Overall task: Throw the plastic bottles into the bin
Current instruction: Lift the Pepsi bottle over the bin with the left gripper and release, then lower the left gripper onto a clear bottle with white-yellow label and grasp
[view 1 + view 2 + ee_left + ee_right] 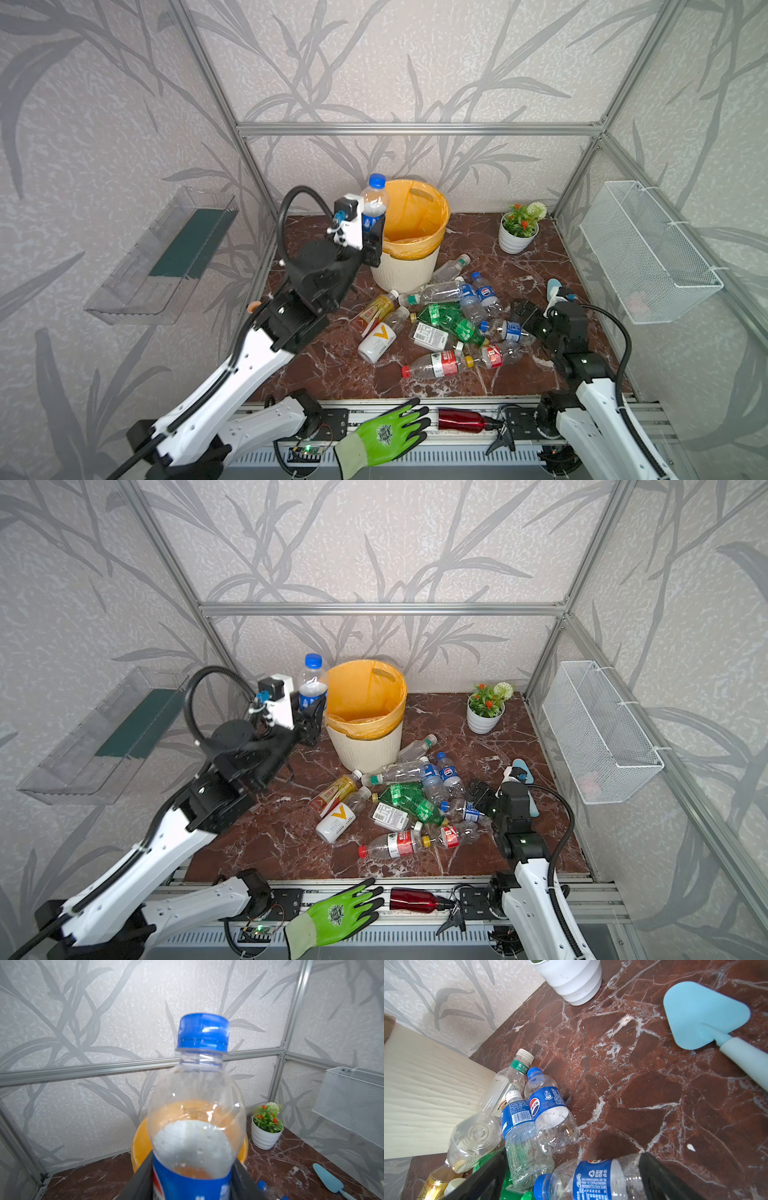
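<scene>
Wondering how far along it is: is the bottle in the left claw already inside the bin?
No, the left gripper holds the blue-capped Pepsi bottle upright beside the rim of the bin, outside it.

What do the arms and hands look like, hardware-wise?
White link shells and black joints on left arm and right arm; black corrugated cable loops to each wrist. Black fingers on left hand and right hand, white block behind each.

Bright, even light, soft shadows, glare on bottle (195, 1105)
</scene>
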Tool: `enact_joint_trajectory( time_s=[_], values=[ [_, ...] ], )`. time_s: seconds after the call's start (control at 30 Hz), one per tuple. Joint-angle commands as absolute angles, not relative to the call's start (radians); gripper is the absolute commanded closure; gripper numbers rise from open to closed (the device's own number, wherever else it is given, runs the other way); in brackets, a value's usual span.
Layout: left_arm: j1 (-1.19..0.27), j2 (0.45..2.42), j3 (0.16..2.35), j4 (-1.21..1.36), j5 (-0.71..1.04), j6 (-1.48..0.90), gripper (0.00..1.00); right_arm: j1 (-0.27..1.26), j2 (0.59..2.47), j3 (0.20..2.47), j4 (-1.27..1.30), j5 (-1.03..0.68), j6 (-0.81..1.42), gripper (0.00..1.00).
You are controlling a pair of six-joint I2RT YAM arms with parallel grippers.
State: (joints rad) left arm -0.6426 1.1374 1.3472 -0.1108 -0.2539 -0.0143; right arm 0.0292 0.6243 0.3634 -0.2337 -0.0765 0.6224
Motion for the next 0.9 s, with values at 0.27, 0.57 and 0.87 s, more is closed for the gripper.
enact_joint_trajectory(
  time_s=[0.27,0.57,0.87],
  values=[
    [-0.573,1.389,1.528,-0.214,-0.04,-0.092,0.04,0.024,0.598,0.418,-0.286,-0.069,0.555,0.01],
    [-0.579,1.137,1.308,-0.2,-0.051,-0.082,0.02,0.025,0.629,0.409,-0.26,-0.064,0.581,0.01],
    [-0.734,0.994,1.017,-0.418,-0.218,-0.142,0.08,0.025,0.645,0.387,-0.241,-0.071,0.615,0.02]
  ],
)
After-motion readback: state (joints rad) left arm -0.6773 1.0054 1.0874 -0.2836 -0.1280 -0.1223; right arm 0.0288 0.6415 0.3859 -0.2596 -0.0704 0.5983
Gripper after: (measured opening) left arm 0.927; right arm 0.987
